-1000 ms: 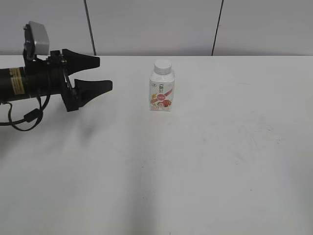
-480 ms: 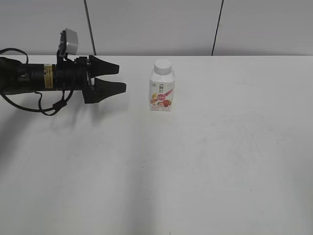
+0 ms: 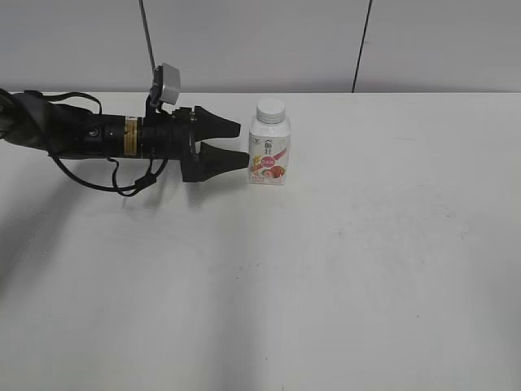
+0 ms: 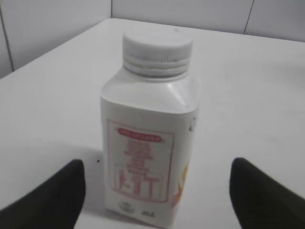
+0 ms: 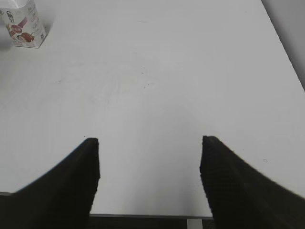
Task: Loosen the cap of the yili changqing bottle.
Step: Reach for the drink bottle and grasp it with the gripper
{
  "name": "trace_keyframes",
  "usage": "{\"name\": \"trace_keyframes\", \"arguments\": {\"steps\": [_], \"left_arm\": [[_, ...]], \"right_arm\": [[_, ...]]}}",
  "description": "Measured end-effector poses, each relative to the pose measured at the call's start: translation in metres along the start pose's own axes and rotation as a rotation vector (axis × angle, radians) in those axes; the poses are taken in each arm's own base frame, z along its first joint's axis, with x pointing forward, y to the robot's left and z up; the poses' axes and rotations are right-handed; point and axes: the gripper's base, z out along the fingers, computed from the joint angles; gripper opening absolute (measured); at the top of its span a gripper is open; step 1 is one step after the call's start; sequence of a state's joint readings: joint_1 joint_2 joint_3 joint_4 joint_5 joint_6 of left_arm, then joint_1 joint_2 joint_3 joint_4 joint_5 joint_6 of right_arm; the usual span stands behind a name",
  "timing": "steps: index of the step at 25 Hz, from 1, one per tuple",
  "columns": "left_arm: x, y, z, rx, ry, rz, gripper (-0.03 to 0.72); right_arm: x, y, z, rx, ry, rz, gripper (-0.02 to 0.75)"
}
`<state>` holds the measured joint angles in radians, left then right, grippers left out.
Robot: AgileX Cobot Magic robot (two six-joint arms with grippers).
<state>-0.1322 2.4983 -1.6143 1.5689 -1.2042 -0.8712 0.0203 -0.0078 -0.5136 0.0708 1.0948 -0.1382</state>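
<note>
— Table [image 3: 342, 269]?
— White, broad and bare around the work; its far edge meets the wall just behind, so room lies on the near and right sides.

— Bottle [image 3: 269, 151]?
— Upright, back centre. Small, likely light and smooth; it may tip or spin unless its squarish body is held.

— Grippers?
— Left gripper [image 3: 238, 142] spread wide, just beside the bottle. Right gripper [image 5: 149, 157] parted, well apart.

— Cap [image 4: 157, 48]?
— Seated. Grip its ribbed side.

Even, bright light falls from above on the white counter [image 3: 342, 269]. Soft grey shadows spread below the left pincer [image 3: 241, 140] and its arm. In the left wrist view the bottle [image 4: 150, 138] looks soft, its label print unreadable.
</note>
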Motion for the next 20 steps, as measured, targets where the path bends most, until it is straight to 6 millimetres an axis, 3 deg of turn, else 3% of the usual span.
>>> {"name": "trace_keyframes", "arguments": {"steps": [13,20], "left_arm": [[-0.012,0.015,0.034,0.037,-0.034,0.017,0.565],[-0.001,0.015,0.047,0.056,-0.033,-0.024,0.565]], "right_arm": [[0.0,0.0,0.0,0.0,0.0,0.0,0.527],[0.0,0.0,0.0,0.0,0.0,0.0,0.527]]}}
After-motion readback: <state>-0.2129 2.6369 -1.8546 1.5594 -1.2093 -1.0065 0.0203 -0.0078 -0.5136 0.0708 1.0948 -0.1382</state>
